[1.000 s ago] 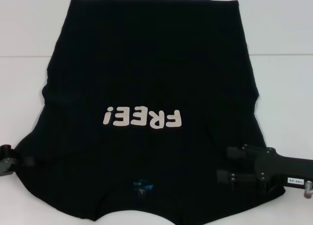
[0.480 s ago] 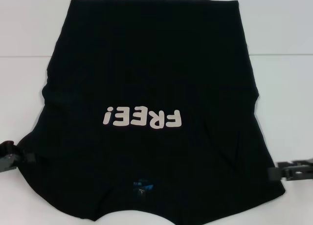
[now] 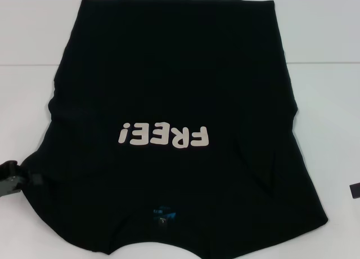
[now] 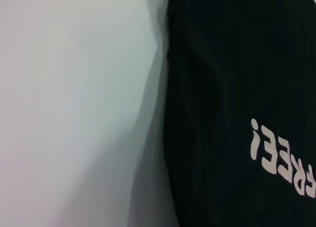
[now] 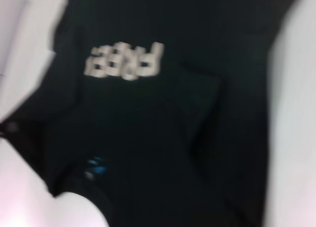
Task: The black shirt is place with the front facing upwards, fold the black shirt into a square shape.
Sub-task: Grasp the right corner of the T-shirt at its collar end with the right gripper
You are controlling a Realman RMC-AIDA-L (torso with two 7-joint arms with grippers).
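Head view: left gripper (image 3: 12, 179) at the black shirt (image 3: 174, 101)'s left sleeve edge, opening and hold indiscernible.

The plain white table (image 3: 326, 101) carried one large black cloth T-shirt (image 3: 174, 84), which lay flat with its off-white "FREE!" lettering (image 3: 163, 136) facing up.

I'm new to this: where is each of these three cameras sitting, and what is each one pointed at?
Head view: from the robot's head, looking down on the black shirt spread on the white table; the left gripper shows at the shirt's left edge, a sliver of the right gripper at the right border.
Left wrist view: on the left arm, facing the shirt's edge and table; no arm shows.
Right wrist view: on the right arm, over the collar end; no fingers show.
All three share the FREE! lettering.
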